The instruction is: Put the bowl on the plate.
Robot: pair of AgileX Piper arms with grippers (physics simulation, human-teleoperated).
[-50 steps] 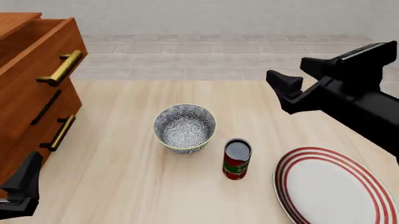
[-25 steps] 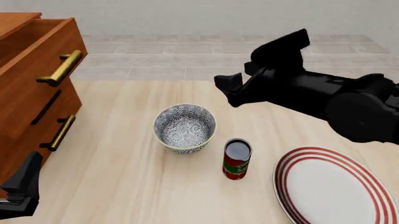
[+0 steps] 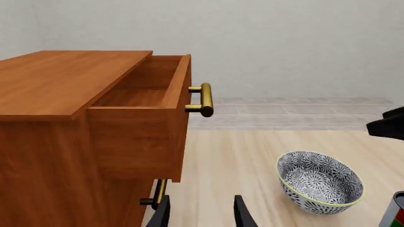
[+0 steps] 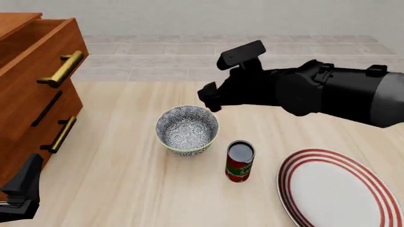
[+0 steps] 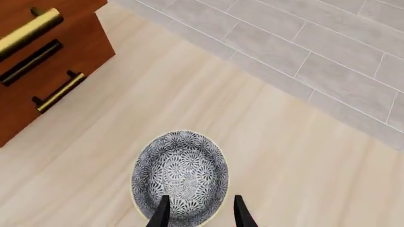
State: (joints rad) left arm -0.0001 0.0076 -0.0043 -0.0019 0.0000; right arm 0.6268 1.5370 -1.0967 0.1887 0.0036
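Now my right gripper [image 5: 198, 213] hangs open over the bowl [image 4: 187, 129], which sits upright on the surface left of the plate [image 4: 341, 189]. It looks rigid, glazed, probably slippery; I'd pinch its rim wall.

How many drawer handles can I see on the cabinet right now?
2 in the front view: a brass handle on the open top drawer and a brass handle on a lower drawer. Anything lower is out of frame.
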